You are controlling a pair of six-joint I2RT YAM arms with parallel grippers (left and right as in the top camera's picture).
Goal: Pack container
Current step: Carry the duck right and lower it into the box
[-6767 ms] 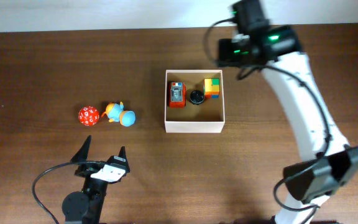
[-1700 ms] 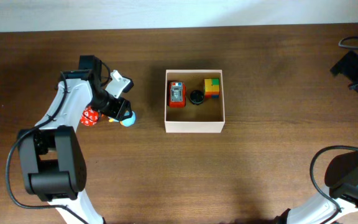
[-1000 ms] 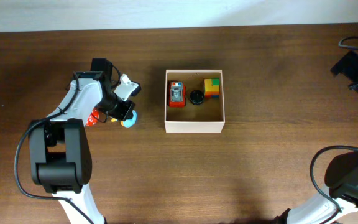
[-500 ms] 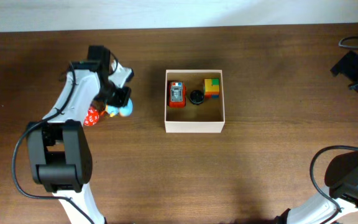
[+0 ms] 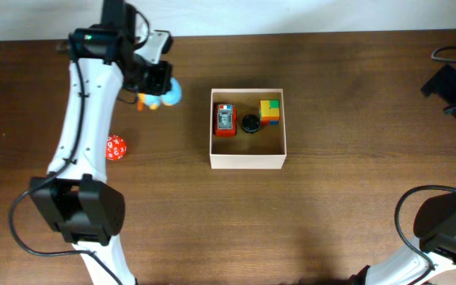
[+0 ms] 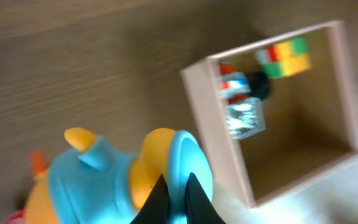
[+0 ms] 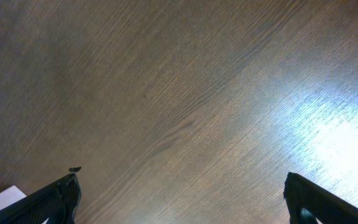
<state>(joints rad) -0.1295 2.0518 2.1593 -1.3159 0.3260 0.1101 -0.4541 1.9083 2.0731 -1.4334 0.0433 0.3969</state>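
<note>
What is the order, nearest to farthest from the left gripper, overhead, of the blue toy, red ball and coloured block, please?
1. Blue toy: held by the left gripper.
2. Red ball: on the table.
3. Coloured block: inside the container.

Dark brown wood-grain table (image 5: 331, 222), two items resting directly on it.
A square white-walled container (image 5: 248, 163) stands level near the centre, open side up; a small red toy with white markings (image 5: 115, 147) lies well apart to its left.

One container (image 5: 248, 161), five toys (image 5: 114, 147)
</note>
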